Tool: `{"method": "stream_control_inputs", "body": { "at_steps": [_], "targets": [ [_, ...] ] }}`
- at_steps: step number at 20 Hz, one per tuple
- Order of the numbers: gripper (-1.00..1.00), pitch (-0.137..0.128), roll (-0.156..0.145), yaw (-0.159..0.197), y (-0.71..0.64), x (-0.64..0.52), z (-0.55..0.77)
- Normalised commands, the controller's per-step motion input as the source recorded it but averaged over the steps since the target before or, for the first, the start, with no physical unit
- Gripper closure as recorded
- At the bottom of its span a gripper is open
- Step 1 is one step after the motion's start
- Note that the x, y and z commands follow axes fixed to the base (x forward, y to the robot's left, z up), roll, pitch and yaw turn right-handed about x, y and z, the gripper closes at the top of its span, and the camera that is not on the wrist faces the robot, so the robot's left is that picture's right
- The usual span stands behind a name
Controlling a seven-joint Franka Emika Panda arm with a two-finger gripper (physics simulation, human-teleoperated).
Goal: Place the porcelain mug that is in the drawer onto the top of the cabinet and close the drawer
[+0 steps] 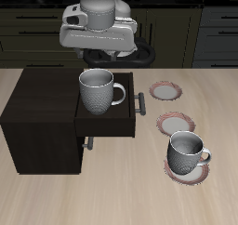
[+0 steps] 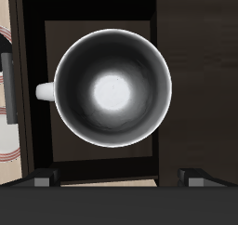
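The porcelain mug (image 1: 98,91) stands upright in the open drawer (image 1: 107,126), its handle toward the drawer's grey bar handle (image 1: 141,103). The drawer is pulled out of the dark cabinet (image 1: 42,108), whose flat top is bare. My gripper (image 1: 100,61) hangs above and behind the mug, open and empty. In the wrist view I look down into the mug (image 2: 113,89), with the drawer's walls (image 2: 167,80) around it. My gripper (image 2: 119,178) shows one fingertip (image 2: 42,178) on each side, wide apart, not touching the mug.
A second, darker grey mug (image 1: 186,152) stands on a pink-rimmed plate (image 1: 173,173) near the table's front edge. Two more plates (image 1: 167,91) (image 1: 175,125) lie beside the drawer. The lower front's small handle (image 1: 90,143) sits below. Dark kitchen units stand behind.
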Motion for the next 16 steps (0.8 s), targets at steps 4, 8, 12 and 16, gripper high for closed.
{"method": "stream_control_inputs", "body": {
  "at_steps": [4,8,12,16],
  "targets": [
    [-1.00,0.005,0.024,0.034,0.32,0.01,-0.06],
    [-1.00,0.002,0.008,0.049,0.17,0.09,-0.04],
    [-1.00,-0.001,-0.004,0.053,0.11,0.14,-0.03],
    [-1.00,0.011,-0.021,0.032,0.01,0.18,-0.08]
  ]
}}
